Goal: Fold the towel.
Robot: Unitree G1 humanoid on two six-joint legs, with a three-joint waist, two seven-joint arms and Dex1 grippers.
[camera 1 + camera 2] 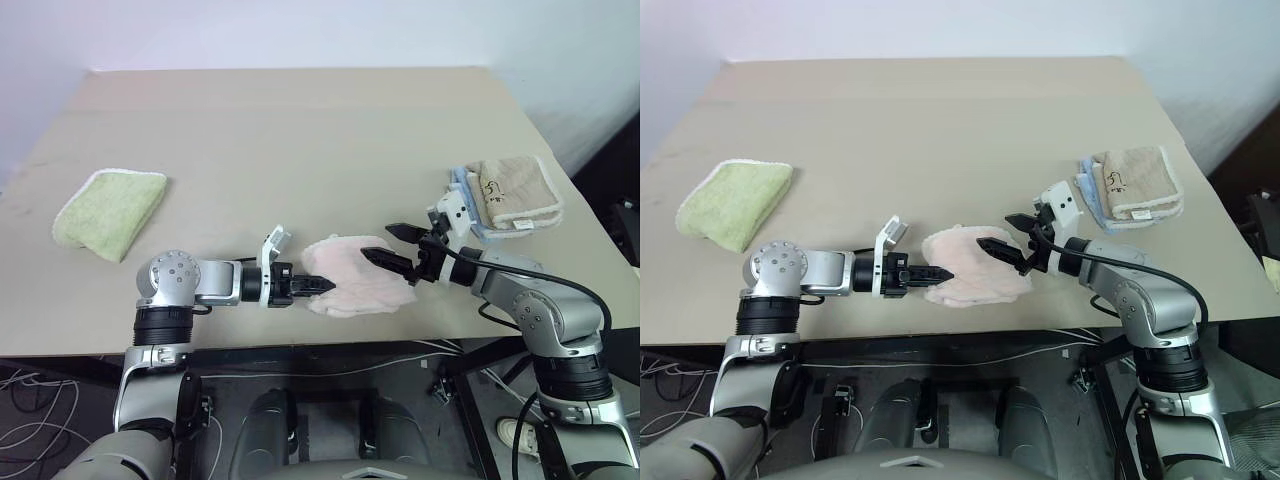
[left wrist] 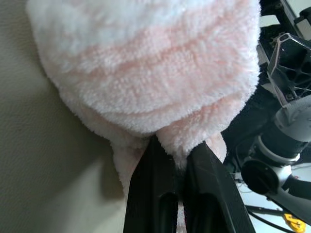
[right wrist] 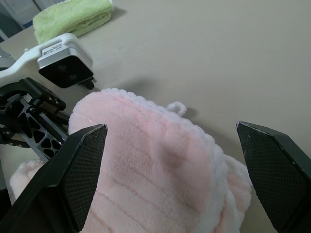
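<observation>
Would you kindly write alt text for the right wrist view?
The right gripper, its two black fingers wide open, hovers over the bunched pale pink towel on a tan table. The left gripper is at the towel's far edge; a light green towel lies beyond.

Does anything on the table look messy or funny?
Yes, the pink towel is bunched in a rumpled heap at the table's near edge, not flat. The left pincer is shut on a bit of it and the right pincer is open over it. The green towel and the tan and blue stack lie neatly folded.
</observation>
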